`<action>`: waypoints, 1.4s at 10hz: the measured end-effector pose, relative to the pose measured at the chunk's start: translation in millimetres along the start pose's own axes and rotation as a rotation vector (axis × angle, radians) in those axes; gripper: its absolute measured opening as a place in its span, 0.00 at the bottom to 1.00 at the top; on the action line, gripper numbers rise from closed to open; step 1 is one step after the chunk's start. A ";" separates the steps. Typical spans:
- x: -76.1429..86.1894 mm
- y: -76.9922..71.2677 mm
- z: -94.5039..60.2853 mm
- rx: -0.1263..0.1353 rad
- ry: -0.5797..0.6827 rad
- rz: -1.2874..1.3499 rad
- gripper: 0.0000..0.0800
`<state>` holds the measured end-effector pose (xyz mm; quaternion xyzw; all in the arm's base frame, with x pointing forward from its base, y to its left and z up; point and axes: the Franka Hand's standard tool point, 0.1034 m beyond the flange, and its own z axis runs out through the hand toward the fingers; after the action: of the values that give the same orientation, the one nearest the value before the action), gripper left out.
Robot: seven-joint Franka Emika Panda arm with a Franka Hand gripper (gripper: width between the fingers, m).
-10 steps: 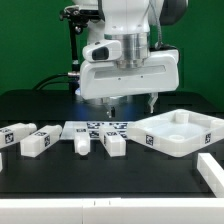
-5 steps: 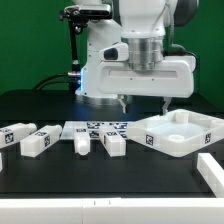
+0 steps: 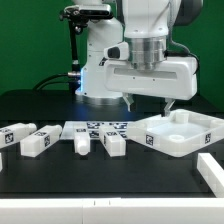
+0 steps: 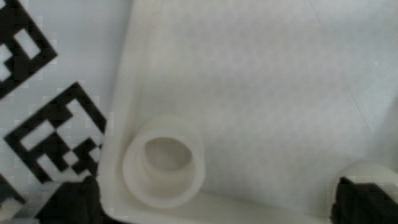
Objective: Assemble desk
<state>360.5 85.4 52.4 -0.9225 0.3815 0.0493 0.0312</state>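
One tabletop (image 3: 185,135) lies on the black table (image 3: 60,175), toward the exterior view's right. It is a white, shallow, tray-like slab with a raised rim. On each of its two near side walls sits one black-and-white square tag (image 3: 152,140).

Four white legs (image 3: 38,141) lie loose on the table in a rough row toward the exterior view's left, well apart from the tabletop. The long faces of the two outer legs show dark square tags. On the two middle ones the marks are too small to make out.

One marker board (image 3: 97,127) lies flat behind the legs, printed with several tags. One white bar (image 3: 210,168) lies at the front, on the exterior view's right.

All the markings are block patterns of black and white squares.

One arm (image 3: 150,40) reaches down over the tabletop. Its claw (image 3: 148,105) hangs just above the tabletop's rear edge with the two fingers spread wide. It has hold of nothing.

The wrist view looks down on the tabletop's white surface, where one round socket (image 4: 164,160) shows near an edge. Beside that edge are bold black-and-white tag patterns (image 4: 45,130).
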 end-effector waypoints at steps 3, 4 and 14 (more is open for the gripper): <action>-19.6 -0.9 17.6 0.004 -0.014 0.126 0.81; -26.2 0.3 25.4 -0.003 -0.009 0.112 0.81; -49.4 4.1 49.5 -0.049 -0.031 0.050 0.18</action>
<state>319.5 121.8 8.8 -0.9124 0.4025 0.0736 0.0134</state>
